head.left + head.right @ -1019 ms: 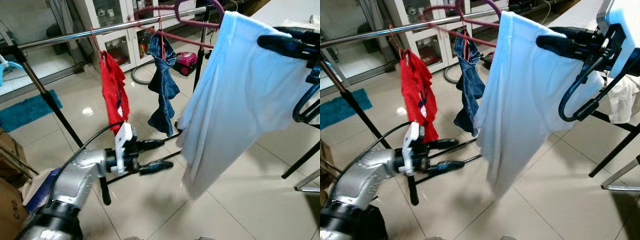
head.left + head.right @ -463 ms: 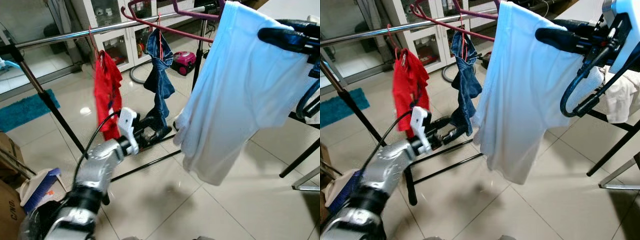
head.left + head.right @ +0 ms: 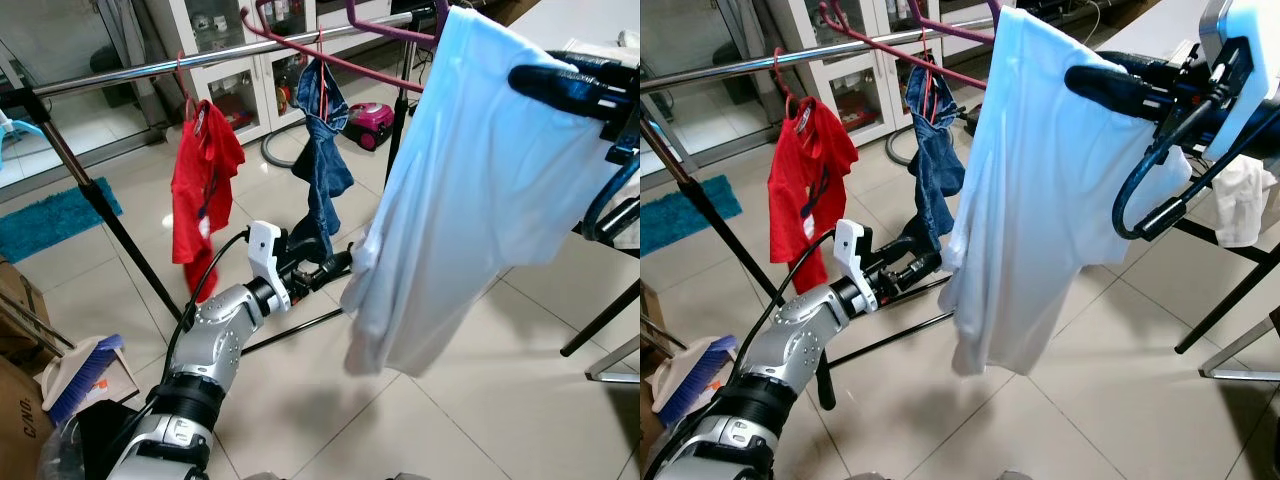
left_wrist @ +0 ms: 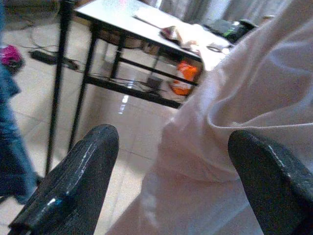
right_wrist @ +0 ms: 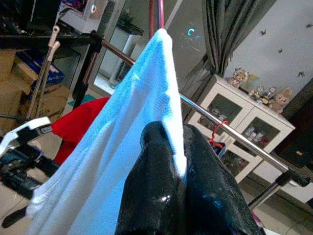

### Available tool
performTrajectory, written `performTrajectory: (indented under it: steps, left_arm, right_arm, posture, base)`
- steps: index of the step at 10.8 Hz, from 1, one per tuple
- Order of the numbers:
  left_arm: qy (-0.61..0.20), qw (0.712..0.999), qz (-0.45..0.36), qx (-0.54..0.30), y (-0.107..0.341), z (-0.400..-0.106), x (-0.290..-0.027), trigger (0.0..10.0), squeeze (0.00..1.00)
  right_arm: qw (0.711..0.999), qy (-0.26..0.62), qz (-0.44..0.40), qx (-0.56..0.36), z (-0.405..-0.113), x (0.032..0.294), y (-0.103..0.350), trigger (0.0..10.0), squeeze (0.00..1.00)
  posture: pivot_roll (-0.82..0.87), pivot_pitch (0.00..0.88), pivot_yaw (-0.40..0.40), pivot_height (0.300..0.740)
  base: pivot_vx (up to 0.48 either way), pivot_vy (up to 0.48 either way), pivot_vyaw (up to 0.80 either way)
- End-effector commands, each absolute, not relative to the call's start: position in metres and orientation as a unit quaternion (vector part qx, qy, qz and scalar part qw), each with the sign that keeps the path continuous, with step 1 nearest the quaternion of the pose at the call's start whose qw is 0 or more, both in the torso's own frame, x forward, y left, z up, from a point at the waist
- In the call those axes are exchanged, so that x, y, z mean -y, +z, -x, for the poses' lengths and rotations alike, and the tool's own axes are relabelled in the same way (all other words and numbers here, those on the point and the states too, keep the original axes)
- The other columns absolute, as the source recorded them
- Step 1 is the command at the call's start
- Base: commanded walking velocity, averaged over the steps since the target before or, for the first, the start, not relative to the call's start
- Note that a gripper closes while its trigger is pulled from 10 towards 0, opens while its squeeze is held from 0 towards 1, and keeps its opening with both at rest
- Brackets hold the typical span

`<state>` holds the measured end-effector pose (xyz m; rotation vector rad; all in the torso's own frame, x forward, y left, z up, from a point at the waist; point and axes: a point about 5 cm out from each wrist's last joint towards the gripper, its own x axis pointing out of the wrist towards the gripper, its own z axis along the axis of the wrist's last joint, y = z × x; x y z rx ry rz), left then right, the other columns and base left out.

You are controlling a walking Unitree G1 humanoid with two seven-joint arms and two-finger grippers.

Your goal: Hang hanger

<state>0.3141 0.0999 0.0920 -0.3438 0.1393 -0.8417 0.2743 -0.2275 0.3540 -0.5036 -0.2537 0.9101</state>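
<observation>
A pale white T-shirt point(image 3: 470, 190) hangs on a maroon hanger point(image 3: 330, 55). The hanger's bar reaches up beside the silver clothes rail point(image 3: 150, 68). My right gripper point(image 3: 560, 85) is at the upper right, shut on the shirt's shoulder over the hanger, with both fingers point(image 5: 161, 196) pinched on the cloth. My left gripper point(image 3: 335, 266) reaches forward, open, at the shirt's lower left hem. In the left wrist view its fingers point(image 4: 73, 186) stand wide apart with the cloth point(image 4: 230, 137) just ahead between them. I cannot tell if they touch it.
A red shirt point(image 3: 200, 185) and blue jeans point(image 3: 322, 150) hang on the rail. The rack's black legs point(image 3: 120, 235) cross the tiled floor. A pink vacuum point(image 3: 368, 122) sits behind, a brush point(image 3: 85, 370) and box at the left, a black-legged table point(image 3: 600, 320) at the right.
My left arm has stretched forward from beside the red shirt to the white shirt's hem. The red shirt swung left. The white shirt's lower edge has swayed.
</observation>
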Motion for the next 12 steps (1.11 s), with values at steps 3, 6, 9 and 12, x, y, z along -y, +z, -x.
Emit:
performTrajectory:
  steps: [3,6,9,12]
  left_arm:
    - [-0.478,0.864,0.137,-0.075,0.093,-0.297,-0.113,10.0,0.0]
    - [-0.481,0.87,0.071,-0.087,0.086,-0.291,-0.136,10.0,0.0]
    - [-0.475,0.874,0.075,-0.07,0.089,-0.299,-0.118,10.0,0.0]
    - [-0.435,0.893,0.083,-0.088,0.083,-0.31,-0.107,10.0,0.0]
  right_arm:
    - [0.862,0.425,0.238,0.142,-0.271,0.228,0.358,0.0,0.0]
    - [0.867,0.42,0.236,0.126,-0.275,0.232,0.346,0.0,0.0]
    - [0.861,0.431,0.233,0.136,-0.272,0.225,0.35,0.0,0.0]
    - [0.855,0.447,0.229,0.131,-0.269,0.219,0.347,0.0,0.0]
  posture:
    - [-0.19,0.0,0.067,0.74]
    - [-0.18,0.0,0.061,0.74]
    - [-0.19,0.0,0.061,0.74]
    - [-0.21,0.0,0.064,0.74]
  base:
    - [0.0,0.0,0.0]
    - [0.0,0.0,0.0]
    - [0.0,0.0,0.0]
    - [0.0,0.0,0.0]
